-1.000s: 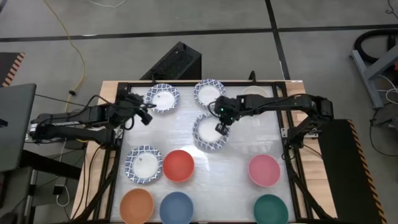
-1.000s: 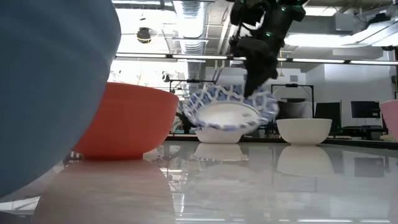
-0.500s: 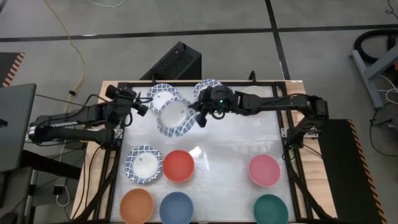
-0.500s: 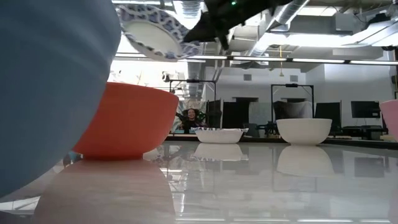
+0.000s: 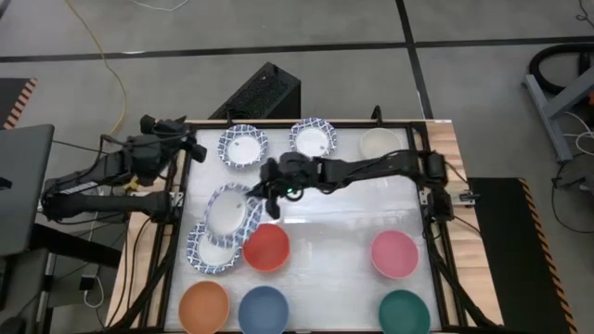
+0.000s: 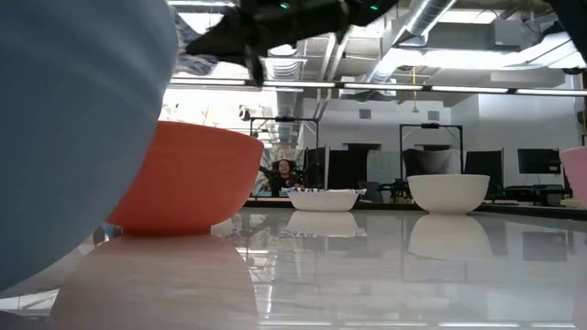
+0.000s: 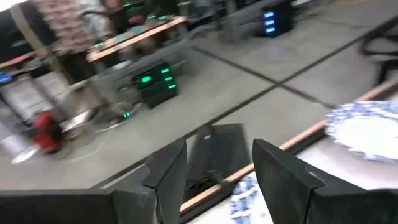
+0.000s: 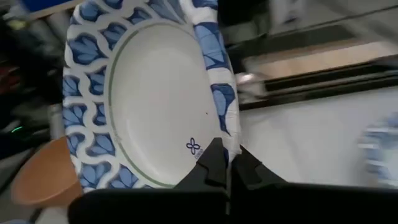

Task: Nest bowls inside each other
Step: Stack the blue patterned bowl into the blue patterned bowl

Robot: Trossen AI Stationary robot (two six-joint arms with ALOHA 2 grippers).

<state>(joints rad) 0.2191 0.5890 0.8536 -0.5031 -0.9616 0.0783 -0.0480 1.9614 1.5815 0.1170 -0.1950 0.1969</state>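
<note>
Taking the red bowl (image 5: 266,248) as the landmark: nearest the table's front edge, the orange bowl (image 5: 204,305) sits in front of it and to its left, the blue bowl (image 5: 264,308) directly in front, and the dark green bowl (image 5: 405,313) in front and far to its right. The pink bowl (image 5: 394,254) stands level with the red bowl, well to its right.

Just left of the red bowl rests a blue-patterned white bowl (image 5: 210,250) on the table (image 5: 343,232). Over its far part hangs another blue-patterned bowl (image 5: 228,208), tilted and carried clear of the table. The right gripper (image 5: 266,197) is pinched tight on this bowl's rim, its fingers (image 8: 214,163) clamped over the patterned edge, just behind and slightly left of the red bowl. The right arm stretches across the table from the right side.

Farther back, along the far edge, two more blue-patterned bowls stand: one (image 5: 242,146) behind and left of the red bowl, one (image 5: 312,138) behind and right of it. The plain beige bowl (image 5: 380,144) lies farther right on that same edge.

The left gripper (image 5: 181,139) hovers beyond the table's far-left corner, jaws apart and holding nothing, well apart from the red bowl.
</note>
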